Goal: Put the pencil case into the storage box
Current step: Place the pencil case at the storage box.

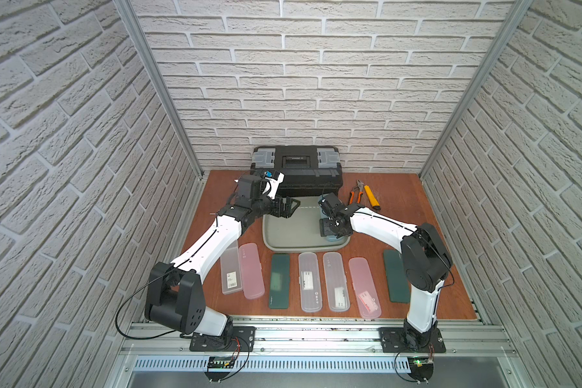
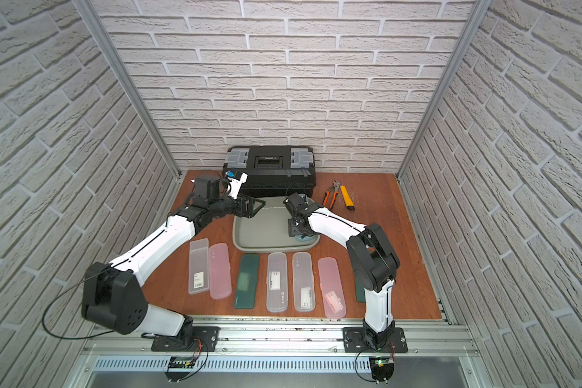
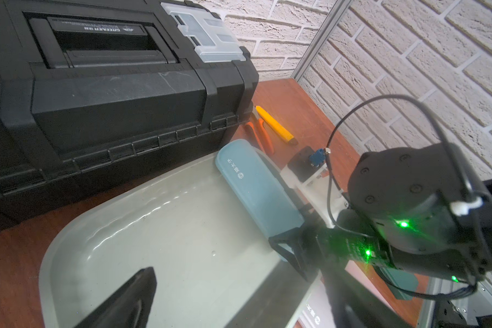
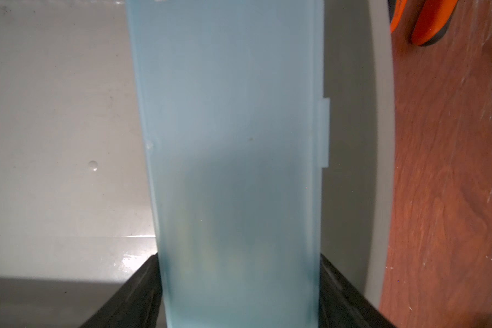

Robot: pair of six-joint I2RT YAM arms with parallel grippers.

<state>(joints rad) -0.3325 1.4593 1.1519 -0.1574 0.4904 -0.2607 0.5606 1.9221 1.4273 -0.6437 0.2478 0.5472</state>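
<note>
Seven other cases [image 1: 309,282] are lined up on the table in front of the tub, but the one that counts is the frosted blue pencil case [image 3: 256,193]. It's already inside the storage box [image 1: 293,231], running along the wall on the robot's right side, far end up near the black toolbox [image 1: 296,171]. The right gripper [image 4: 238,257] is pinching it across the narrow width at the near end, a finger pressed on each long edge. Can't tell whether it's flat on the tub floor or a touch above it. The left gripper [image 1: 291,209] is spread wide with nothing in it, hovering over the tub's far left corner. My guess on handling: a light, stiff, hollow plastic shell, pretty slick, so gripping across the width makes sense. I'd stay clear of the little clasp tab [image 4: 324,130] and not squeeze hard, since the lid could flex or pop.
</note>
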